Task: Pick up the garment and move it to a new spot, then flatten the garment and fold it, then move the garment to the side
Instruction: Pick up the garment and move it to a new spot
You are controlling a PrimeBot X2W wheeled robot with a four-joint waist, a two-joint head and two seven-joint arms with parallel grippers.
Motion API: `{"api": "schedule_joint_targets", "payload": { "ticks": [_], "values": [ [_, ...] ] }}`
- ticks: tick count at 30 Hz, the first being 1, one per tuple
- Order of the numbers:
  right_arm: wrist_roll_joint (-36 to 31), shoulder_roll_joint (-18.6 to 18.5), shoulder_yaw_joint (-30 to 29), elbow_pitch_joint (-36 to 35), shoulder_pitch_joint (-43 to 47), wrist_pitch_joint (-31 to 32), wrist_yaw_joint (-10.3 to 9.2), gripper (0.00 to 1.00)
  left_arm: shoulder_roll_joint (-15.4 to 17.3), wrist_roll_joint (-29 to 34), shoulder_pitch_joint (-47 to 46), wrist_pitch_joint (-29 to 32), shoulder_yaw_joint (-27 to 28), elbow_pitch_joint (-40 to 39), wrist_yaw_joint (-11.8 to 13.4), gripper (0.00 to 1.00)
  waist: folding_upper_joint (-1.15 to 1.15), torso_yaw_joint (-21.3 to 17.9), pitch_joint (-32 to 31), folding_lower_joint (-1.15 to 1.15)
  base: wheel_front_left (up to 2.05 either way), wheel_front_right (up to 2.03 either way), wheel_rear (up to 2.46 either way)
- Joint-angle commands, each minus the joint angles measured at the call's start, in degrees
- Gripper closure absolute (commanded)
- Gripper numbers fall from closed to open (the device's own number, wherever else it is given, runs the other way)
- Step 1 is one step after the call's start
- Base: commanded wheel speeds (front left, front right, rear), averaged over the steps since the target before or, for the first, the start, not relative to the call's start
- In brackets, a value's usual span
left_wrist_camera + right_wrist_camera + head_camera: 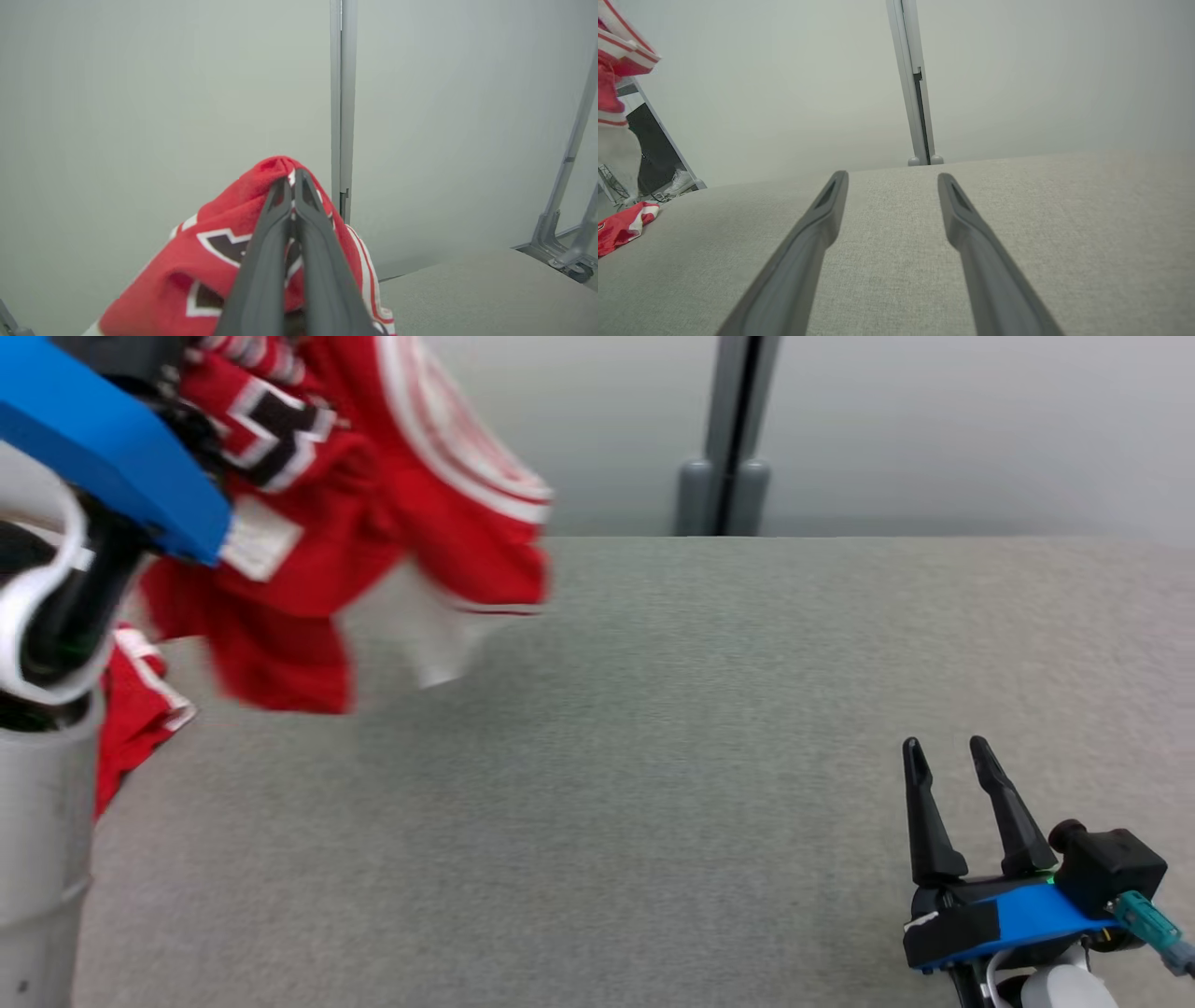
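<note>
- Worktop (700,756): flat, covered in pale grey woven cloth, wide bare stretch across centre and right.
- Garment (373,504): red with white stripes and black-and-white lettering, bunched up, hanging at far left above the worktop; blurred in head view.
- Left gripper (292,179): raised at upper left, jaws pressed together, clamped on a fold of the red fabric at the tips.
- Separate red-and-white garment lying on the worktop near its left edge, seen in right wrist view.
- Right gripper (947,747): low at near right, just over the worktop, jaws wide apart above bare cloth, well apart from the garment.
- Wall (934,420): plain, pale grey-green, right behind the worktop's far edge.
- Post (733,429): grey, upright against the wall, dark seam down the middle, rounded feet at the base.
- Frame legs (567,186): slanted grey metal, past the worktop corner in left wrist view.
- Dark panel (649,140): beyond the worktop's left edge, leaning grey bar beside it.
</note>
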Motion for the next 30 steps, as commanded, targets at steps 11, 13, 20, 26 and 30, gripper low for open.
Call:
{"api": "schedule_joint_targets", "payload": {
  "ticks": [11, 13, 20, 26, 30],
  "values": [
    [1.6, -0.2, 0.5, -0.8, -0.8, -0.3, 0.03, 0.0, -4.0, 1.4, 10.6, -1.9, -9.9, 0.9, -0.9, 1.0, 0.0, -13.0, 1.4, 0.01, 0.0, 0.0, 0.0],
    [2.1, -0.3, 0.7, -0.5, -1.0, -0.3, 0.03, 0.0, -4.9, 3.6, 13.5, -5.0, -12.2, 4.9, -0.8, 1.0, 0.0, -14.5, 1.9, 0.01, 0.0, 0.0, 0.0],
    [3.0, -0.2, 1.2, -1.1, -2.0, -0.3, 0.03, 0.0, -7.6, 9.3, 19.3, -14.7, -16.7, 17.8, 0.6, 0.0, 0.0, -17.6, 3.3, 0.01, 0.0, 0.0, 0.0],
    [2.9, -0.2, 0.3, -1.2, -1.4, -0.3, 0.03, 0.0, -10.5, 9.9, 21.5, -25.4, -15.7, 24.8, 2.8, 0.0, 0.0, -17.3, 3.8, 0.01, 0.0, 0.0, 0.0],
    [2.2, -0.2, 0.0, -1.3, -0.6, -0.3, 0.03, 0.0, -11.7, 8.5, 24.0, -34.2, -13.4, 24.7, 2.9, 0.0, 0.0, -15.5, 3.4, 0.01, 0.0, 0.0, 0.0]
  ]
}}
